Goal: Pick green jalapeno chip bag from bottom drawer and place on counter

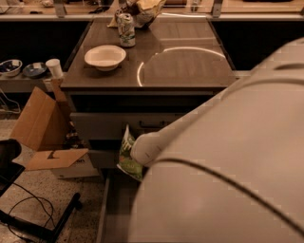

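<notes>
The green jalapeno chip bag (126, 155) hangs upright in front of the cabinet, above the open bottom drawer (118, 204). My gripper (137, 153) is at the bag's right edge, shut on it, and holds it off the drawer floor. My big white arm fills the right and lower part of the view and hides most of the drawer. The counter (190, 66), glossy grey-brown with a curved light reflection, lies above and behind the bag.
On the counter stand a white bowl (105, 56), a green-and-white soda can (126, 29) and a tan-brown bag (143, 9). A shallower grey drawer with a black handle (153, 125) is behind the bag. An open cardboard box (43, 130) sits on the floor at left.
</notes>
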Available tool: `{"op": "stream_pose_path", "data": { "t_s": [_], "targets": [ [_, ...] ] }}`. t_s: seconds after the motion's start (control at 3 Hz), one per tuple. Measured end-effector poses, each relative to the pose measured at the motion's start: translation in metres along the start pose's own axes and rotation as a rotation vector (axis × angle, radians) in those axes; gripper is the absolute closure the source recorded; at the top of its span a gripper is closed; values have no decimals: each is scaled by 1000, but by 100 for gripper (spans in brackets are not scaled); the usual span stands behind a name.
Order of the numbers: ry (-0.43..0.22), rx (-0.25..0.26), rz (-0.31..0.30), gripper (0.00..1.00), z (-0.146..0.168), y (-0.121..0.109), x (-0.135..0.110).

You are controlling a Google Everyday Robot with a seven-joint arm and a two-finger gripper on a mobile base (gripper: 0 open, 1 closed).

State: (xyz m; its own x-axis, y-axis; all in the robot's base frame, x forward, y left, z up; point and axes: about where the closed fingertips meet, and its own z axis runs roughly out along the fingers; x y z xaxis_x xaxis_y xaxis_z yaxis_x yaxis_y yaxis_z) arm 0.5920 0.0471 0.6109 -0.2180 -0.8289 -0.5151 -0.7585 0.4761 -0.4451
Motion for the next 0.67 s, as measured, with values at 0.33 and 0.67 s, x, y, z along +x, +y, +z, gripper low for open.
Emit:
{"op": "stream_pose_path", "data": {
  "t_s": [0.33,0.67],
  "targets": [
    [-25,147,66,100,-15,-58,-16],
    [-7,240,102,100,-23,-93,-10]
  ]
}}
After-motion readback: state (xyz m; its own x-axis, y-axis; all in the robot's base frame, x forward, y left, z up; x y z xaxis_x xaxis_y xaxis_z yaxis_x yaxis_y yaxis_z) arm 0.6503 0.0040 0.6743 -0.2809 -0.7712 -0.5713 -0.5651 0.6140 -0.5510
